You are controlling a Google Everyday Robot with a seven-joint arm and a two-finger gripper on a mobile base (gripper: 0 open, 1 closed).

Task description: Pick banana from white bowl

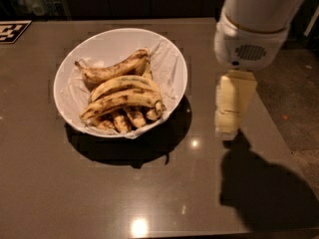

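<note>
The white bowl [172, 59] stands on the dark table, left of centre, with crinkled white lining inside. It holds several bananas. The banana [119, 100] is the long, slim, curved one lying across the front of the pile, yellow with brown speckles. A browner banana with a jutting dark stem [112, 69] lies behind it, and short stubby bananas [127, 118] lie under it. My gripper [233, 103] hangs cream-coloured below the white wrist [249, 39], above the table just right of the bowl and apart from it. It holds nothing.
The dark glossy table [75, 198] ends at the right, with speckled floor [299, 93] beyond. The arm's shadow [259, 183] falls on the table's right front. A black-and-white marker [12, 30] lies at the far left corner.
</note>
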